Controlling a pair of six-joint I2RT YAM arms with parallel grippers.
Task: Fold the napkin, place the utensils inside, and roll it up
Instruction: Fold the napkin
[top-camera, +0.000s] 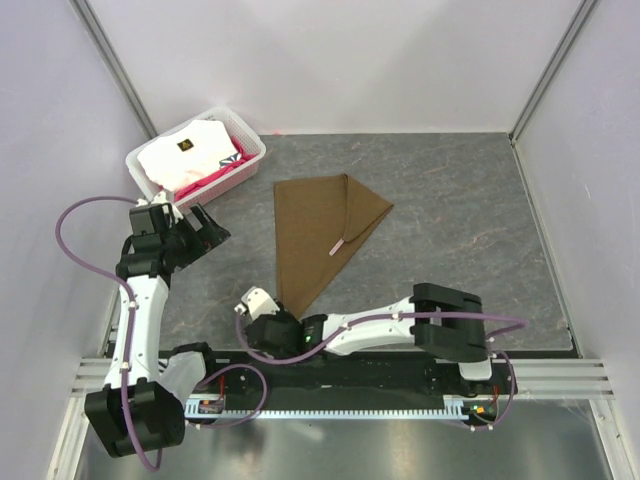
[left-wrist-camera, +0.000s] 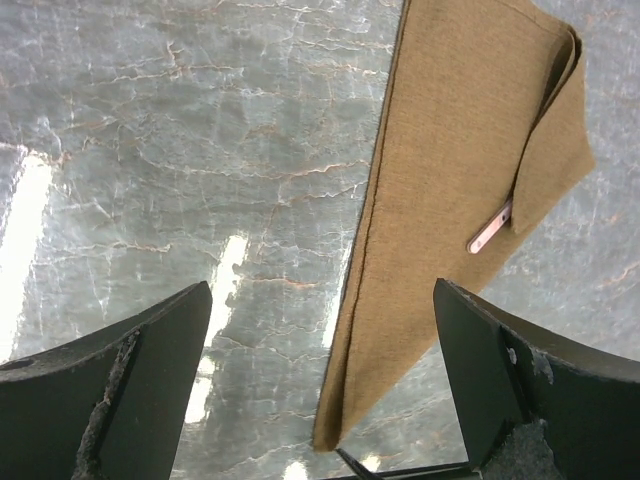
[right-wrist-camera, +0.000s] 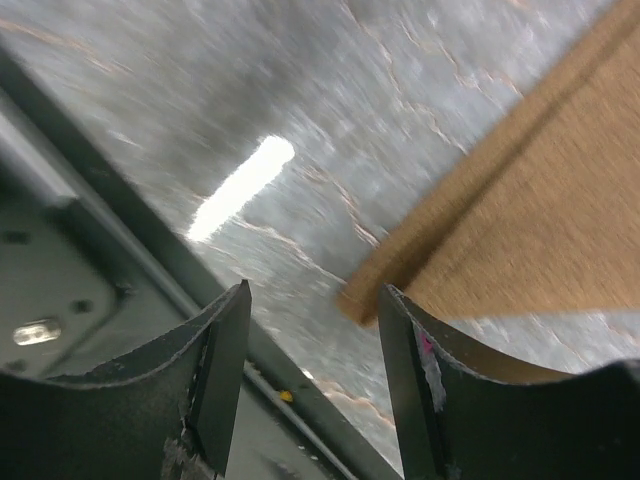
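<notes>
Plainly, left gripper (left-wrist-camera: 322, 288) agape, right gripper (right-wrist-camera: 312, 292) parted – both empty, white cloth's tag (top-camera: 184, 146) unreadable

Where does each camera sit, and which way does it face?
Top external: overhead from the near side, looking down on the table; left arm and right arm show.
Left wrist: on the left arm, looking down at napkin and utensil; left pincer frames it.
Right wrist: low by the table's near edge, facing the napkin's corner; right pincer shows.
Shared: napkin, all three.
</notes>
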